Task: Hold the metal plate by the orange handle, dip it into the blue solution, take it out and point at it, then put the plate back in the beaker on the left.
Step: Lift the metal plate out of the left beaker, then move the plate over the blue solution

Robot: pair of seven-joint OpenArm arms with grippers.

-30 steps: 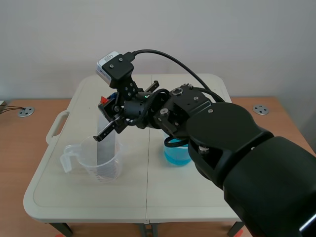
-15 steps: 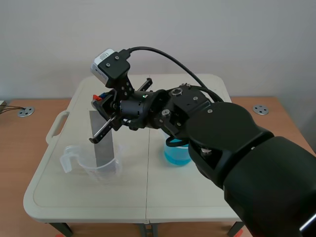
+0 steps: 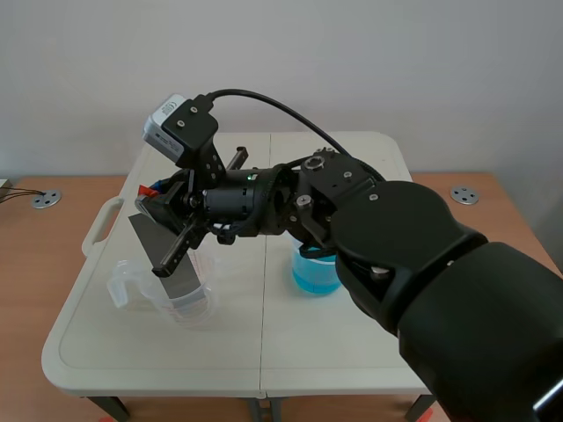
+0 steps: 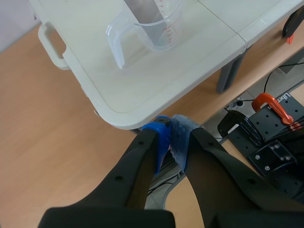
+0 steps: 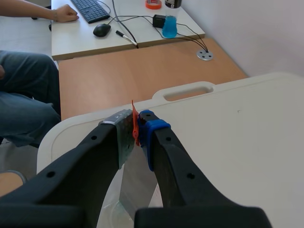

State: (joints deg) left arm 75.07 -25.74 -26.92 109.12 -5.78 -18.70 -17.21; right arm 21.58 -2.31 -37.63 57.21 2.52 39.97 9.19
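Okay, metal plate [image 3: 148,233] hangs tilted from its orange handle [image 5: 134,114], top end leaning toward the worktop's left edge, lower end down inside the clear measuring beaker [image 3: 198,308] on the left half of the cream folding worktop [image 3: 308,352]. Can't tell if the plate's bottom edge touches the beaker floor. Right hand [image 5: 137,130] is clamped narrow on the orange handle, one pad on each face, blue pad [image 5: 153,127] on the right finger; the plate drops away beneath the fingers. The right arm comes in from the scene view's right and reaches past the middle seam, above the beaker of blue solution [image 3: 315,274], which stands on the right half, partly hidden by the arm and well apart from the clear beaker. The clear beaker's grip handle [image 3: 121,288] points at the worktop's left edge; red graduation marks show on its wall in the left wrist view. Left hand [image 4: 171,137] hangs off the near corner of the worktop, over the wooden surface below, fingers closed together with the blue pads meeting, holding nothing. An orange clamp [image 4: 268,102] lies beside it. Past the worktop, a person's hand [image 5: 64,13] rests by a keyboard [image 5: 92,8] and mouse [image 5: 101,29].
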